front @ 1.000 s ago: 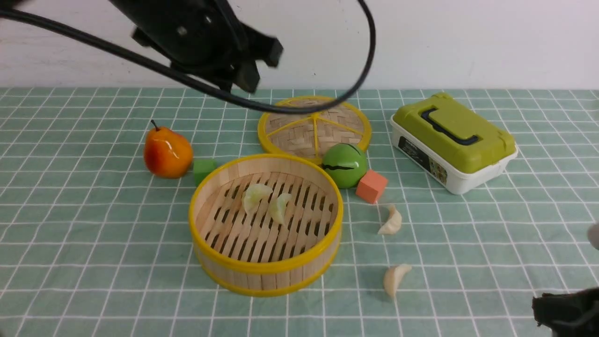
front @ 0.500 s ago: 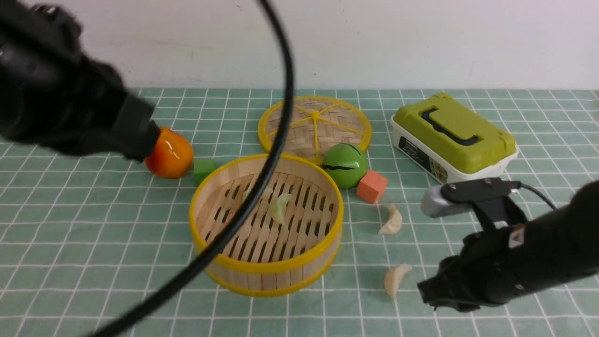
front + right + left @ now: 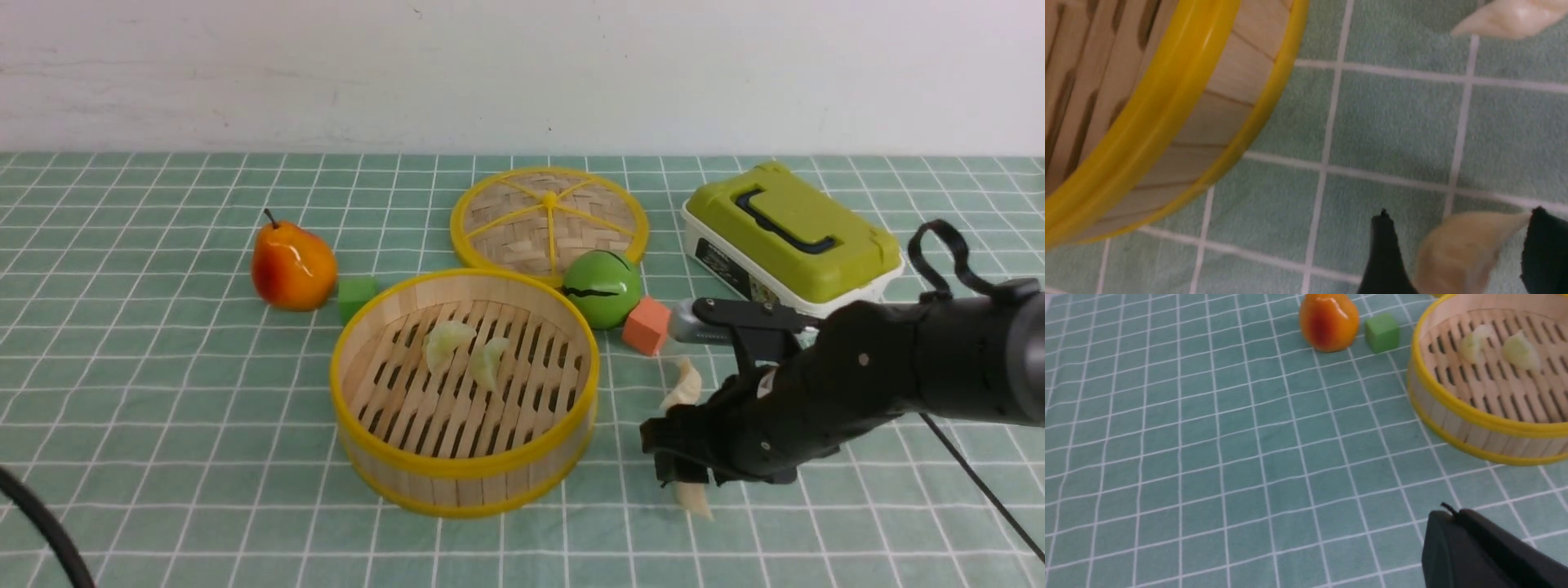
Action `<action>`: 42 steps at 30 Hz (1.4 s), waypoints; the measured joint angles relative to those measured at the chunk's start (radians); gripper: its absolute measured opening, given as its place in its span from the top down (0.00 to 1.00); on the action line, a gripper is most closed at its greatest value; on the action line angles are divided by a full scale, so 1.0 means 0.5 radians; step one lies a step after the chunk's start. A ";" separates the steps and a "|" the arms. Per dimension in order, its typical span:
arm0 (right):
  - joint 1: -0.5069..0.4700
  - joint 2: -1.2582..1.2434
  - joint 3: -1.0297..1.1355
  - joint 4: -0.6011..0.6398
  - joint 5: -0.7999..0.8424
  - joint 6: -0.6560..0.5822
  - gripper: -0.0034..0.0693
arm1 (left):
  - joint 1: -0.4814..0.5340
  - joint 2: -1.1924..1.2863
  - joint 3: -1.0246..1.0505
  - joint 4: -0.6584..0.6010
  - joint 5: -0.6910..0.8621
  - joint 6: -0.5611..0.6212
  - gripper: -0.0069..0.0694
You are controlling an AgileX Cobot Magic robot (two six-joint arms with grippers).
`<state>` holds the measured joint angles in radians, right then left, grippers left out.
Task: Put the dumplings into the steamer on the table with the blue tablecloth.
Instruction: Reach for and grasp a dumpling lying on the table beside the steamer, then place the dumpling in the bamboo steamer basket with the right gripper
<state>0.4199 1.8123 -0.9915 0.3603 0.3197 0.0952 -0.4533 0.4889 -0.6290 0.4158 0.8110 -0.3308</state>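
The steamer (image 3: 465, 467) stands mid-table on the table with the blue tablecloth (image 3: 163, 408), with two pale green dumplings (image 3: 445, 341) (image 3: 488, 362) lying on its slats. Right of it, two off-white dumplings lie on the cloth, partly behind my right arm. My right gripper (image 3: 682, 474) hangs low over the nearer off-white dumpling (image 3: 692, 496). In the right wrist view that dumpling (image 3: 1457, 253) sits between the spread fingers of the open right gripper (image 3: 1459, 216), untouched on one side. My left gripper (image 3: 1447, 516) is shut and empty, above bare cloth left of the steamer (image 3: 1474, 416).
Behind the steamer lie its woven lid (image 3: 549, 216), a green ball (image 3: 602, 288) and an orange cube (image 3: 648, 324). A green-lidded box (image 3: 790, 245) stands at the back right. A pear (image 3: 292, 265) and a green cube (image 3: 355, 296) sit to the left.
The left arm has swung out of the front view and its jaws have shut. The right arm has come in from the right to the nearer off-white dumpling, its jaws opening.
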 joint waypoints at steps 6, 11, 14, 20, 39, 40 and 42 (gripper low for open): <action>0.000 0.045 -0.019 -0.003 0.009 0.005 0.64 | 0.000 -0.241 0.333 0.227 -0.354 -0.156 0.93; 0.002 -0.024 -0.015 -0.003 0.145 -0.058 0.75 | 0.000 -0.422 0.481 0.281 -0.526 -0.169 0.93; 0.002 -0.098 -0.015 -0.003 0.163 -0.125 0.75 | 0.000 -0.483 0.518 0.289 -0.563 -0.173 0.93; 0.002 -0.186 -0.065 0.018 0.281 -0.227 0.75 | 0.000 -0.537 0.550 0.297 -0.621 -0.175 0.93; 0.527 0.563 -1.289 0.522 0.226 -0.190 0.75 | 0.000 -0.537 0.552 0.302 -0.733 -0.289 0.93; 0.526 0.615 -1.294 0.522 0.207 -0.158 0.75 | 0.000 -0.537 0.552 0.302 -0.733 -0.306 0.93; 0.524 0.694 -1.296 0.522 0.192 -0.099 0.75 | 0.000 -0.537 0.552 0.302 -0.733 -0.336 0.93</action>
<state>0.6817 2.1594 -1.6394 0.6210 0.4159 0.0455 -0.4533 0.2206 -0.3530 0.5667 0.4444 -0.4986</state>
